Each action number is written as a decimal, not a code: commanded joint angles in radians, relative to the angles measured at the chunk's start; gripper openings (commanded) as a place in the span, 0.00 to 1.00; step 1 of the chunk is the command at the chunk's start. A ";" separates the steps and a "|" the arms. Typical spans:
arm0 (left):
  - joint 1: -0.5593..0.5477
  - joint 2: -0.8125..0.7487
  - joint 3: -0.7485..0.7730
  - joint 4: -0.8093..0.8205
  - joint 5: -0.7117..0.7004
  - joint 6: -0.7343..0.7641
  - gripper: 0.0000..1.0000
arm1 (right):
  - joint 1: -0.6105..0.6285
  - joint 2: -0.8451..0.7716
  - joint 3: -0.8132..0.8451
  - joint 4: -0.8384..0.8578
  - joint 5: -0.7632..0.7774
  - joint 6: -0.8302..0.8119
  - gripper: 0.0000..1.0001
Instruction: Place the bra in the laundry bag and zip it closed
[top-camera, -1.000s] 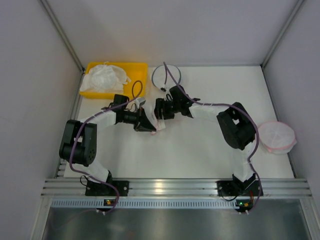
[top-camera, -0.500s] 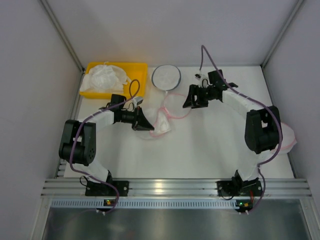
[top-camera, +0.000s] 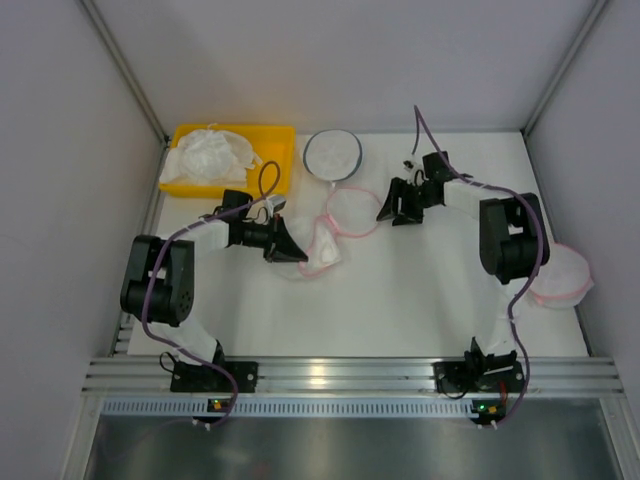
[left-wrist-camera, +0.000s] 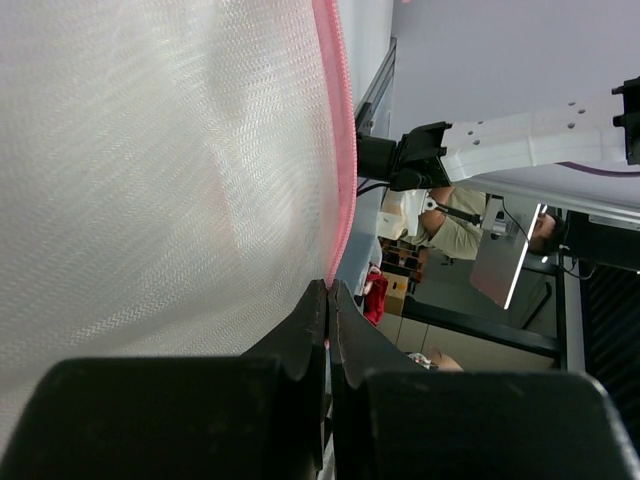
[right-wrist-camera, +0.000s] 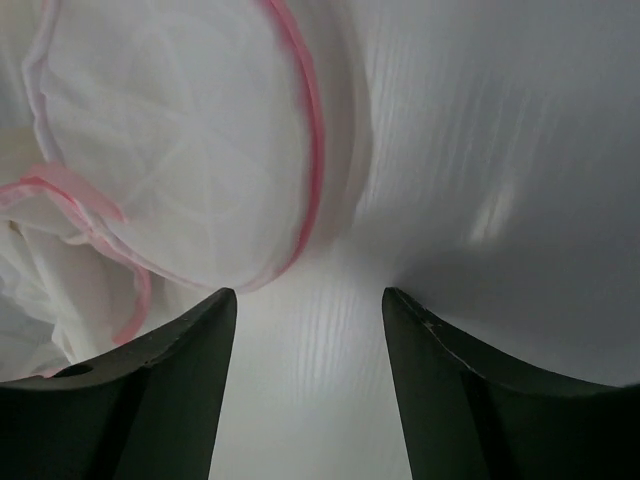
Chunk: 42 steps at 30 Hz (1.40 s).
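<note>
Pulled the right gripper (top-camera: 392, 214) off the laundry bag (top-camera: 326, 246) and out to the right over the last second, swinging that arm's elbow back toward the right wall. Left the left gripper (top-camera: 298, 252) where it was, at the bag's left edge. Uncovered the bag's round pink-rimmed flap, now lying open on the table (top-camera: 400, 300).

From above:
- Shows the bag mid-table between the two grippers, with a lumpy body toward the left gripper and the flat flap on the far-right side.
- Shows the right gripper just beside the flap, apart from it.
- Shows a yellow bin (top-camera: 275, 150) at far left with a heap of white soft garments (top-camera: 210, 152).
- Shows a dark-rimmed round bag (top-camera: 333, 152) just right of the bin.
- Shows a second pink-rimmed bag (top-camera: 560, 275) by the right wall, partly behind the right arm.

From the left wrist:
- Shows the left gripper (left-wrist-camera: 328, 300) pinched tight on the laundry bag (left-wrist-camera: 150, 150).
- Shows the pink zip rim (left-wrist-camera: 345, 150) running straight down into the closed jaws.
- Fills the left of the view with white mesh.

From the right wrist:
- Shows the right gripper (right-wrist-camera: 308, 300) spread wide, holding nothing, with only bare table (right-wrist-camera: 480, 150) between the fingers.
- Shows the laundry bag (right-wrist-camera: 180, 130) ahead at upper left, flap open.
- Shows white folds (right-wrist-camera: 40, 290) bunched under the pink rim at lower left. Cannot tell whether these are the bra or more mesh.
</note>
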 joint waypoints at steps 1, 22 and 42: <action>0.009 0.013 0.019 0.026 0.035 0.030 0.00 | -0.009 0.077 0.070 0.134 -0.011 0.073 0.61; 0.107 0.032 0.223 -0.022 -0.123 0.044 0.14 | -0.078 -0.306 -0.202 0.270 -0.389 0.141 0.00; 0.106 -0.247 0.036 -0.177 -0.324 0.258 0.67 | -0.080 -0.691 -0.356 0.208 -0.397 0.406 0.00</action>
